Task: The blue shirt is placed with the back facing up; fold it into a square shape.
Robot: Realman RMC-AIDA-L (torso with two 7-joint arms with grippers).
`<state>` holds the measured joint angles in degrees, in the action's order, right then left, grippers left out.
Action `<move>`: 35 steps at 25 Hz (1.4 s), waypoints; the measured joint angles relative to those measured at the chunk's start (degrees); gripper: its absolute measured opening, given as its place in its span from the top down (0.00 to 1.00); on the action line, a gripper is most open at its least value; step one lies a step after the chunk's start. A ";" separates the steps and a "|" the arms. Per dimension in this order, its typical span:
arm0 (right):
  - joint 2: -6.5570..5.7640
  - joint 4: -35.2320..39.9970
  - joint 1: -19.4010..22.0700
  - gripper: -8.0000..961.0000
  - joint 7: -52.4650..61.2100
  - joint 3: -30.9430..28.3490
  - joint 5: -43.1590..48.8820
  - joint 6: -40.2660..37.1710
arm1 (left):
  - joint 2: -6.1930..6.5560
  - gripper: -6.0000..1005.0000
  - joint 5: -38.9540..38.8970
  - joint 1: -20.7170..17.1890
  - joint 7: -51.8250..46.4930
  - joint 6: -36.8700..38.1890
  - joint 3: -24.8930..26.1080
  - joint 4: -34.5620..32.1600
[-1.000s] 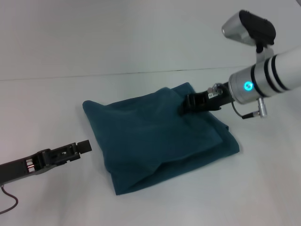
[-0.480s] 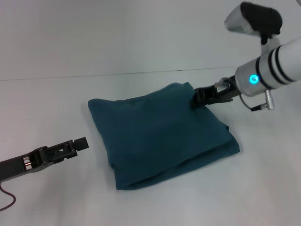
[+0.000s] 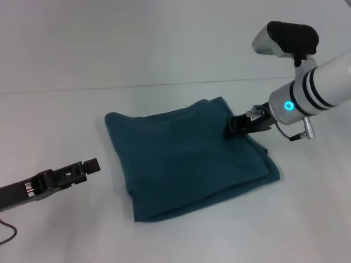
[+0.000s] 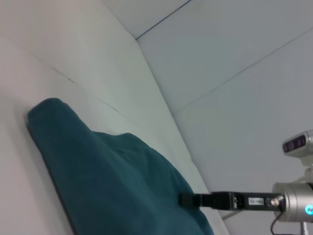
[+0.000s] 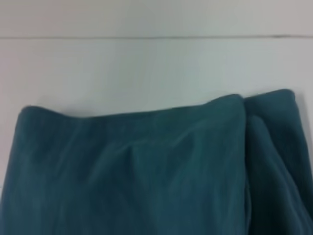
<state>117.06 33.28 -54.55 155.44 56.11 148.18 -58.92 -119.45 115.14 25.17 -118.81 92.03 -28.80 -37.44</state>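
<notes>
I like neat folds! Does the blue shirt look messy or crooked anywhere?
A little. The blue shirt is folded into a rough square, but it sits askew on the table, and a lower layer pokes out along the edge near the right hand. The left hand is off the shirt.

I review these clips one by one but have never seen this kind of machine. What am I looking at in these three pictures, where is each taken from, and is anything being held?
It is a robot with two arms, each ending in a gripper. The wide picture comes from a camera on its head, looking down at a white table. The other two come from cameras on its wrists.

On the table lies a blue shirt, already folded into a rough square with its plain side up.

The right gripper is at the shirt's far right edge, low against the cloth; whether its jaws pinch fabric cannot be made out. The left wrist picture shows this same gripper from the side. The right wrist picture shows only the shirt up close.

The left gripper is off to the shirt's left, apart from it and holding nothing.
</notes>
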 joint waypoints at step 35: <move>-1.80 5.28 2.75 0.43 8.12 -1.50 7.36 -3.58 | -0.08 0.07 -1.38 0.32 -0.19 -0.92 0.07 0.53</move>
<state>115.26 38.56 -51.80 163.56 54.61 155.53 -62.50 -119.53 113.76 25.49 -119.00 91.11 -28.74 -36.91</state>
